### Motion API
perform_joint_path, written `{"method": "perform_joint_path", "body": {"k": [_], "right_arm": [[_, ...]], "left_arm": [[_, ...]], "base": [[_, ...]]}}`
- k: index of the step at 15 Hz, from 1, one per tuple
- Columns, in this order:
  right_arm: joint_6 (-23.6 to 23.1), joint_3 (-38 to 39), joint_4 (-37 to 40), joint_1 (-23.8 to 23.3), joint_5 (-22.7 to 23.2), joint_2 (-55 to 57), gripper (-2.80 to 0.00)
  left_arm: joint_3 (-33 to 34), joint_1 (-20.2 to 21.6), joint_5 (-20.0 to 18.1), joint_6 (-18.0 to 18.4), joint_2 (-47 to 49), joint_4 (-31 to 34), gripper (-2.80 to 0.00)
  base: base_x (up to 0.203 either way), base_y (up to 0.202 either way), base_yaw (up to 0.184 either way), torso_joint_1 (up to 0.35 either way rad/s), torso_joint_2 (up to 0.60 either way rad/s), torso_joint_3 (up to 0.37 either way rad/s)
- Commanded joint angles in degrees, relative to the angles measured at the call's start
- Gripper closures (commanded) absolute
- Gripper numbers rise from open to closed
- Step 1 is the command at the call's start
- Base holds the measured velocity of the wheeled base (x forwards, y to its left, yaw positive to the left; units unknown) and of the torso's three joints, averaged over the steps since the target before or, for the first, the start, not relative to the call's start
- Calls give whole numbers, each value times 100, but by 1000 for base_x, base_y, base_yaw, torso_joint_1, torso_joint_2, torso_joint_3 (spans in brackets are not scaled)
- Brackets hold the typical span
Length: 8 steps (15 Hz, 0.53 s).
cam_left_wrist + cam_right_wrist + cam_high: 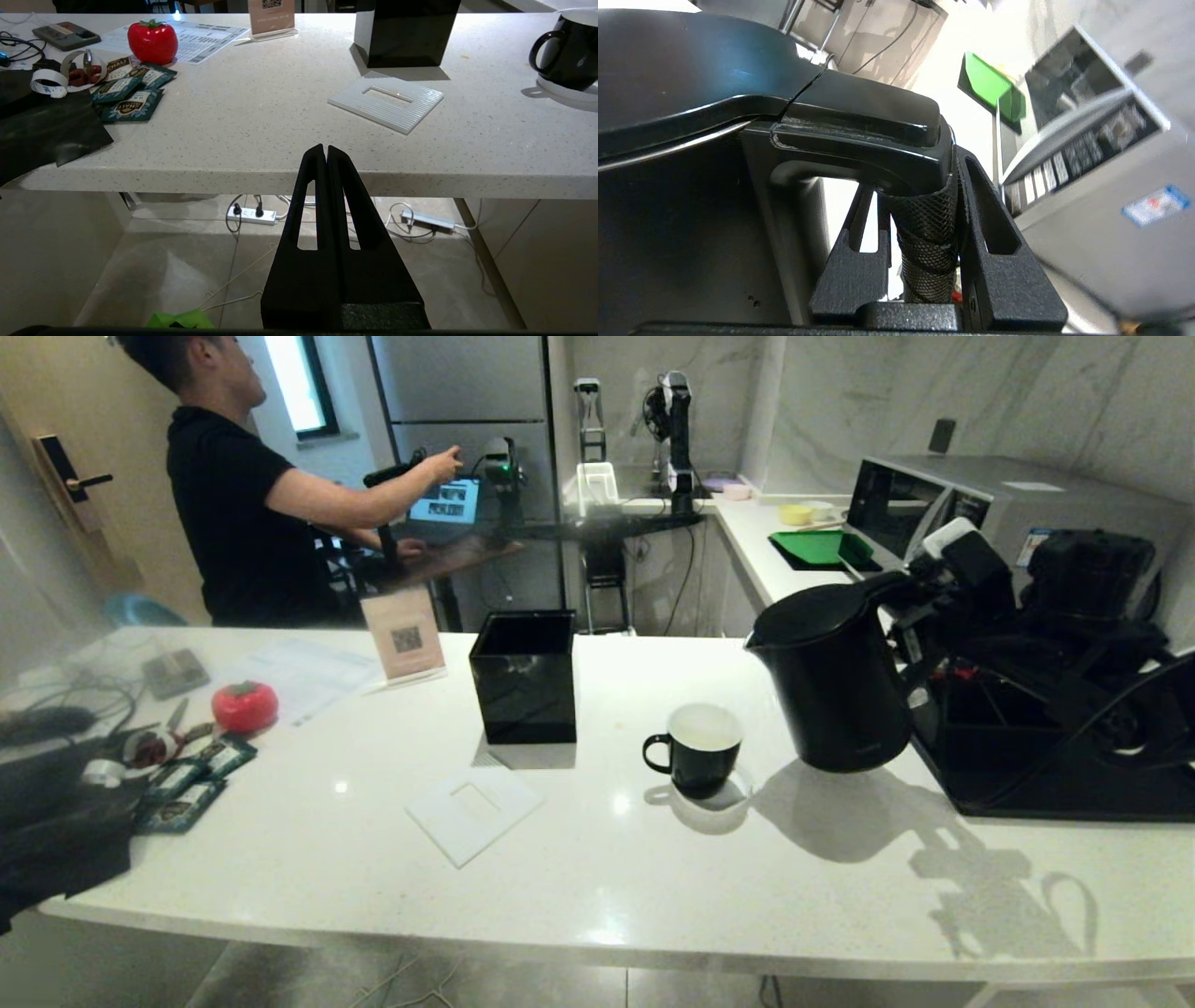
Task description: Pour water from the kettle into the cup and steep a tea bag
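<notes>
Fingers of the right gripper point(924, 242) pinch the knurled grip of the tall matte black jug kettle point(836, 686), which tilts with its spout toward the small glossy black mug with a white inside point(700, 747) just beside it on the white speckled counter point(597, 877). Behind the mug stands an open black square box point(525, 677); a white ribbed plate point(474, 814) lies nearer the counter's front edge. Dark foil sachets point(191, 782) and a red tomato-shaped object point(245, 706) sit close together on the left. The left gripper point(325, 154), pressed closed and empty, is held level in front of the counter edge.

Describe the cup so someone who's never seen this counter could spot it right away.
Start at the long white counter and find the tall black kettle near its right end. Just left of it stands the cup: a short round mug, black outside, white inside, with a loop handle, unlike the square open-topped box behind it.
</notes>
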Motion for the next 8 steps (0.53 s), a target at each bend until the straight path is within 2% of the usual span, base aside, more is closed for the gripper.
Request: {"method": "perform_joint_path", "body": {"k": [1,6,8], "right_arm": [[191,52,-27,-103,3,-72,0],[1017,313,-62,-355,0,-208,0],[1353,412,-69,-416,-240,-258,0]], "left_arm": [[0,0,0,1,0,-2,0],[0,0,0,1,0,-2,0],[0,0,0,-6,0,-2,0]], "base": [[0,0,0,0,0,0],[0,0,0,0,0,0],[0,0,0,0,0,0]]}}
